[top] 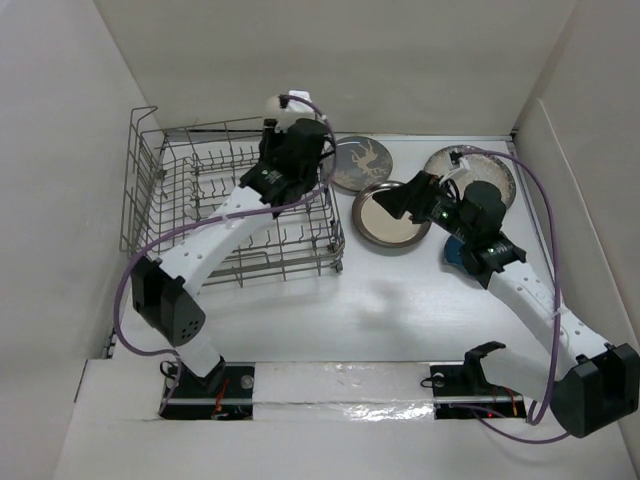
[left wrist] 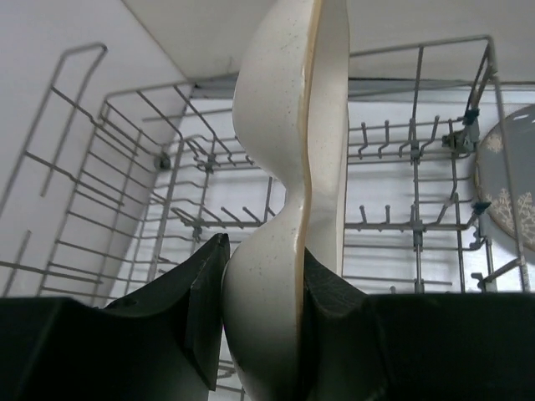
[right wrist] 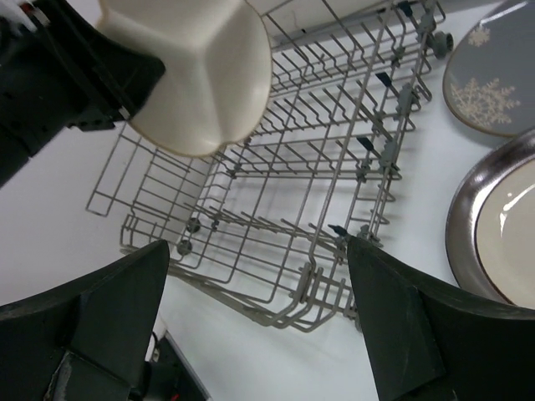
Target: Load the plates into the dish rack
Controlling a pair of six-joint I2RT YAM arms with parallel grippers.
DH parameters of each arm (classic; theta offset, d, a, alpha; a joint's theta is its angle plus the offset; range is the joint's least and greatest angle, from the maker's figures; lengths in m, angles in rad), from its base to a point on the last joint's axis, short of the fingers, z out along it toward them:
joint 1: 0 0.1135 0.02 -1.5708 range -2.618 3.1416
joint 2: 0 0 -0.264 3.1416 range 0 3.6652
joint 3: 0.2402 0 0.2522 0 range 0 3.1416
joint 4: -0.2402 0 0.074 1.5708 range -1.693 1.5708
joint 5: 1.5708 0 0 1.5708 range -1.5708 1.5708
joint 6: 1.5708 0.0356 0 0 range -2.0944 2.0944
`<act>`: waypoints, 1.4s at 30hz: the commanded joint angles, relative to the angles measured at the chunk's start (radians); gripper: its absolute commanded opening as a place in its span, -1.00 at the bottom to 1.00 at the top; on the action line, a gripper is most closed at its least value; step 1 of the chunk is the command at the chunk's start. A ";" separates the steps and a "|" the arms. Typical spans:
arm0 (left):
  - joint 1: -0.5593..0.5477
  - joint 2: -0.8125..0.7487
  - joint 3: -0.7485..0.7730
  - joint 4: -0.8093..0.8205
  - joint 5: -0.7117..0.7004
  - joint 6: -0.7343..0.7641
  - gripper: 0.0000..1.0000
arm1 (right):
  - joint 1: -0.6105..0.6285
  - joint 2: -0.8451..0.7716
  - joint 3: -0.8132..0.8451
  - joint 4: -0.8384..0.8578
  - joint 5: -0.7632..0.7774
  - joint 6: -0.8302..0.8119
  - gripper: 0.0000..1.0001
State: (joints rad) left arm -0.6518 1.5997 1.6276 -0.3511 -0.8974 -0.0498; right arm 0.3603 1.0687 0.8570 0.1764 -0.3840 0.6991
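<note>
Top view: finds the left gripper (top: 284,118) over the upper right corner of the dish rack (top: 200,215), jaws clamped on the cream three-sectioned plate (top: 279,104). Puts the right gripper (top: 402,198) over the brown-rimmed plate (top: 385,225) at centre right, with the deer plate (top: 362,160) up-left of it and the speckled plate (top: 482,166) at upper right, part hidden by the arm. All three flat on the surface (top: 400,310).

Left wrist view: shows that cream plate (left wrist: 288,167) upright and edge-on, its lower rim pinched between the jaws at bottom centre, rack (left wrist: 401,225) wires beyond. Reveals a glossy, faintly speckled, wavy underside.

Right wrist view: shows the right jaws spread wide and empty, the rack (right wrist: 334,159) between them. Catches the hollow front of the held plate (right wrist: 196,75) at upper left.
</note>
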 commanded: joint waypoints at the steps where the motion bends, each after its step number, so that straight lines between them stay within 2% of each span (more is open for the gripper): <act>1: -0.114 0.026 0.155 0.323 -0.244 0.160 -1.00 | -0.006 -0.027 -0.027 0.015 0.002 -0.030 0.84; 4: -0.114 0.026 0.166 0.340 -0.229 0.166 -1.00 | -0.006 -0.041 -0.050 0.000 -0.009 -0.041 0.83; 7: -0.124 0.031 0.176 0.195 -0.218 0.073 -1.00 | -0.006 -0.073 -0.067 -0.034 0.002 -0.070 0.83; 11: -0.160 -0.020 0.089 0.161 -0.202 -0.036 -1.00 | -0.015 -0.111 -0.095 -0.054 0.014 -0.079 0.83; 16: -0.203 -0.043 0.064 0.037 -0.183 -0.180 -1.00 | -0.033 -0.133 -0.119 -0.060 0.016 -0.085 0.82; 23: -0.232 -0.037 0.006 -0.038 -0.156 -0.288 -1.00 | -0.034 -0.128 -0.144 -0.045 -0.003 -0.082 0.82; 28: -0.232 -0.017 -0.012 -0.077 -0.225 -0.320 -1.00 | -0.034 -0.124 -0.144 -0.049 -0.012 -0.084 0.81; 35: -0.264 -0.067 -0.067 -0.072 -0.314 -0.328 -1.00 | -0.034 -0.101 -0.142 -0.040 -0.026 -0.079 0.80; 42: -0.284 -0.122 -0.072 -0.011 -0.339 -0.260 -1.00 | -0.034 -0.092 -0.144 -0.040 -0.021 -0.082 0.80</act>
State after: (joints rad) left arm -0.9344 1.5986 1.5150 -0.5011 -1.0554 -0.3237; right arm 0.3332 0.9726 0.7162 0.0971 -0.3931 0.6346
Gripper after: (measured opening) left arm 0.264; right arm 0.905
